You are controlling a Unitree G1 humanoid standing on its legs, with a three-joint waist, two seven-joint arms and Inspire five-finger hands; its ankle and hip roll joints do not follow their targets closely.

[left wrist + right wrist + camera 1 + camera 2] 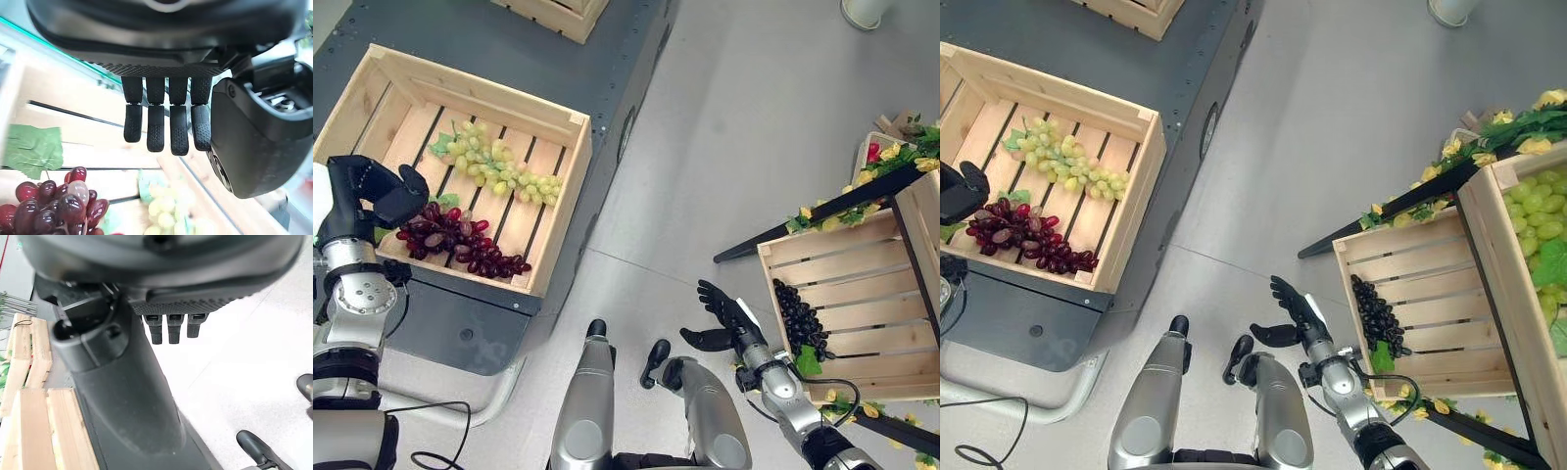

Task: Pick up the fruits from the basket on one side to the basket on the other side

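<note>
The floor (734, 127) is smooth and grey — two wooden crates sit apart. Only the right hand is spread: left hand (374, 191) above red grapes (460, 240), right hand (724, 315) holds nothing.

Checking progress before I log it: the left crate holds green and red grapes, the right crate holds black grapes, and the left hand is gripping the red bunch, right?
Not quite. The left hand is closed above the red grapes, holding nothing, as the left wrist view shows. The rest is right.
</note>
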